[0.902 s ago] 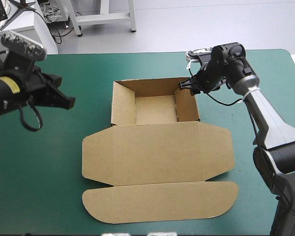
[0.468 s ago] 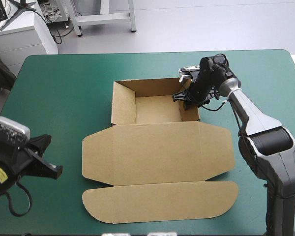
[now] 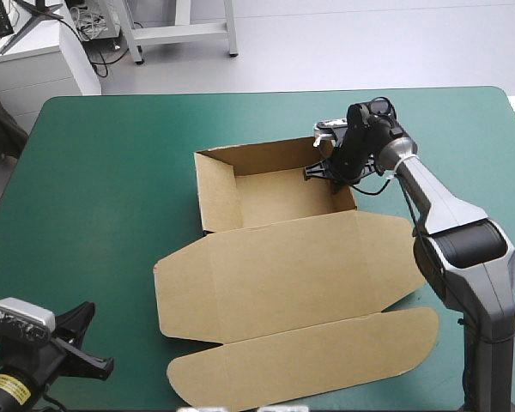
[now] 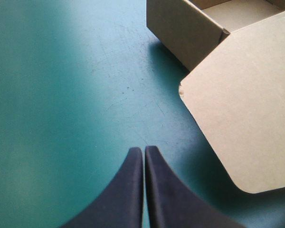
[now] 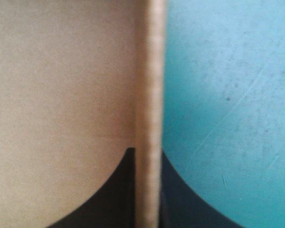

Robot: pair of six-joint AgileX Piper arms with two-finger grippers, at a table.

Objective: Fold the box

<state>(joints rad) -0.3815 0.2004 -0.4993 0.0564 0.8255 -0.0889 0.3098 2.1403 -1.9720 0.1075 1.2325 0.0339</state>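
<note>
Since the earlier frames the box (image 3: 283,275) has swung slightly anticlockwise, the right end of its lid riding up. The left gripper (image 3: 86,348) has dropped into the lower left corner of the frame.

High view: the left arm is cut off by the lower left corner, and its fingers are shut on nothing. The right gripper (image 3: 324,172) sits at the tray's right wall, upper centre-right of the frame, its fingertips partly masked by that wall. The box lies at centre on the teal-green cover (image 3: 112,172), tray open, lid flat toward the lower edge.

Left wrist view: we find the fingers (image 4: 128,190) closed tip to tip, holding nothing. The box lies ahead and to one side, apart from them. Only a tray corner and a rounded lid flap show; the rest is cut off.

Right wrist view: the fingers (image 5: 114,194) are clamped on the tray wall's rim, which runs straight between them. Brown board fills one side, cover the other; we make out no further outline.
</note>
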